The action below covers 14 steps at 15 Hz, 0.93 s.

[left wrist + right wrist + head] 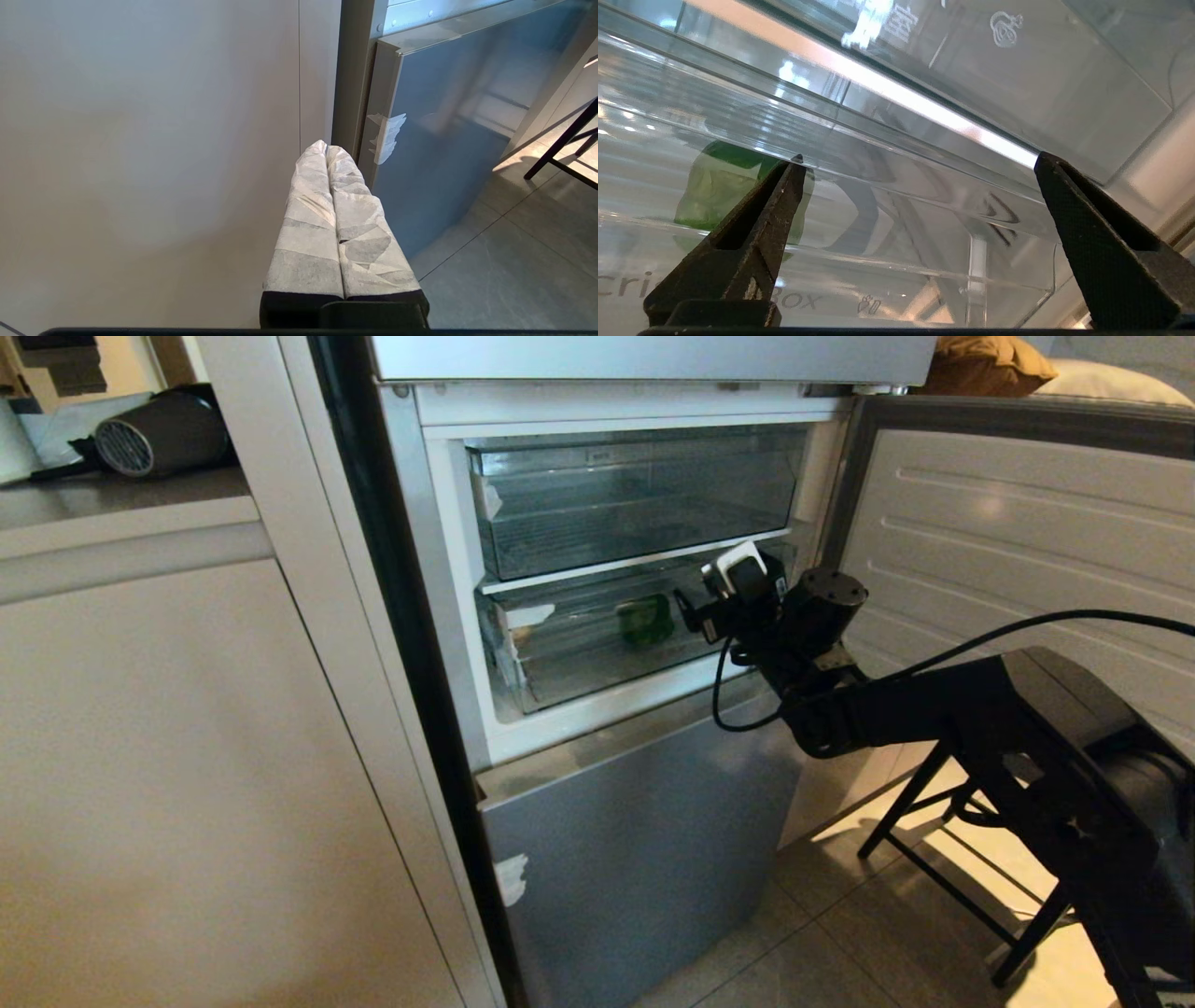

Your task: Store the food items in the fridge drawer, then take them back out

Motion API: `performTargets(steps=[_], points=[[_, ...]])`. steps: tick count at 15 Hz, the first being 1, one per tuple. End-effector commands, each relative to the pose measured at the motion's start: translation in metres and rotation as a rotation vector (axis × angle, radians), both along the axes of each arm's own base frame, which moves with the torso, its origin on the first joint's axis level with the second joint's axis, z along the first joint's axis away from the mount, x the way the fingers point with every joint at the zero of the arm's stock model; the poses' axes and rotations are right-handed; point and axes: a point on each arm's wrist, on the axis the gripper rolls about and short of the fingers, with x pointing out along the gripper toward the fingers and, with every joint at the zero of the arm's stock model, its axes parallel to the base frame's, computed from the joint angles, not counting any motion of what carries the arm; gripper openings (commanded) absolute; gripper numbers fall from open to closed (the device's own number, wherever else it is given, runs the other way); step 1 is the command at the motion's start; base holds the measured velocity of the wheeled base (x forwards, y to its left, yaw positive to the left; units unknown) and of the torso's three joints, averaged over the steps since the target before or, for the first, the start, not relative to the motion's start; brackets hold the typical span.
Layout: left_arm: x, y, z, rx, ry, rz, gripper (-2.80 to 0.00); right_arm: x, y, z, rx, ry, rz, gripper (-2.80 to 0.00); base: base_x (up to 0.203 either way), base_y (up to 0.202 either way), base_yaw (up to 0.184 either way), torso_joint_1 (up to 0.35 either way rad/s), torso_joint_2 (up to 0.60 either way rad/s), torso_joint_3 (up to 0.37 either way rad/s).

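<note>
Fridge: the compartment door [1018,513] stands swung wide, baring two clear bins stacked one above the other, with the silver-grey lower panel [635,840] shut below them.
Fridge drawer [597,635]: the lower transparent bin, pushed in beneath the upper bin [635,499].
Bell pepper [645,620]: glossy dark green, seen through the drawer's clear front, right of the drawer's middle; in the right wrist view it shows behind one finger tip [714,196].
Potato [523,636]: a small tan shape near the drawer's left end, too blurred by the plastic to tell more.
Right gripper [917,161]: jaws spread wide and empty, tips right at the drawer's clear front near its right end; whether they touch it cannot be told.
Left gripper [334,214]: white-wrapped fingers pressed together, holding nothing, parked low before the beige cabinet door [149,140] beside the silver-grey lower panel.
Floor [840,933]: pale tiles, with a black stool [962,821] to the right.
</note>
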Motion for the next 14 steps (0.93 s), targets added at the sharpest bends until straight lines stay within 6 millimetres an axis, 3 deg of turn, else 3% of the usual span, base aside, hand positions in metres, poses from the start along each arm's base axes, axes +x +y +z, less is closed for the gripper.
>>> performTargets(steps=[1, 12, 14], points=[[0.001, 0.000, -0.003, 0.000, 0.010, 0.000, -2.80, -0.010, -0.003, 0.007, -0.009, 0.013, 0.001, 0.00, 0.000, 0.000, 0.000, 0.000, 0.00, 0.000], [0.001, 0.000, -0.003, 0.000, 0.010, 0.000, -2.80, -0.076, -0.028, 0.033, -0.025, 0.081, -0.009, 0.00, 0.000, 0.000, 0.000, 0.000, 0.00, 0.000], [0.001, 0.000, -0.003, 0.000, 0.010, 0.000, -2.80, -0.074, -0.028, 0.027, -0.023, 0.100, -0.002, 0.00, 0.000, 0.000, 0.000, 0.000, 0.00, 0.000]])
